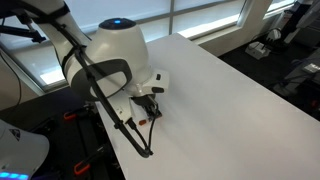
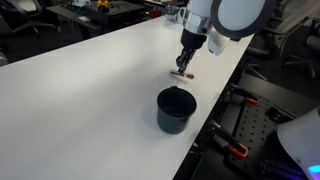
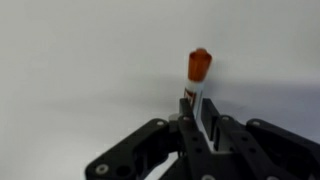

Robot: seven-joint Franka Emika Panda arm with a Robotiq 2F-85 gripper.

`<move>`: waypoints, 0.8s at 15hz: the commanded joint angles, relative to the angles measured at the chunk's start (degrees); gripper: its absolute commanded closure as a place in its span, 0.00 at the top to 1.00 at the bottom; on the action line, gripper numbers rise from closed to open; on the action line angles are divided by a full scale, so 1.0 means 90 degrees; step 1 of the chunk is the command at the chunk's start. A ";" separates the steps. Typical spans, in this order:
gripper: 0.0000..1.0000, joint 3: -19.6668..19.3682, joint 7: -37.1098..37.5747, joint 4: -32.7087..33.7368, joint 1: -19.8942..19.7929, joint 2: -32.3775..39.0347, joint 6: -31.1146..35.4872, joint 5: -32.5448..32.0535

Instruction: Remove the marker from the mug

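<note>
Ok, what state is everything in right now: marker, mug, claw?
marker: out of the mug, gripped in the claw, orange end pointing away from the wrist.
mug: upright on the table, apart from the marker, nothing sticking out of it.
claw: shut on the marker, low over the table.

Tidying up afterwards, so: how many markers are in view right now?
1. The marker is between the fingers of the end effector, low over the white table and apart from the mug. The mug's dark inside could hide another.
</note>
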 commanded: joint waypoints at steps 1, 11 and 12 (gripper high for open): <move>0.05 0.0427 -0.0084 0.0149 -0.0003 0.0273 -0.0928 0.0706; 0.88 0.0967 -0.0118 0.0662 -0.0105 0.0418 -0.2865 0.1390; 0.95 0.0993 -0.0109 0.0706 -0.0112 0.0422 -0.3064 0.1427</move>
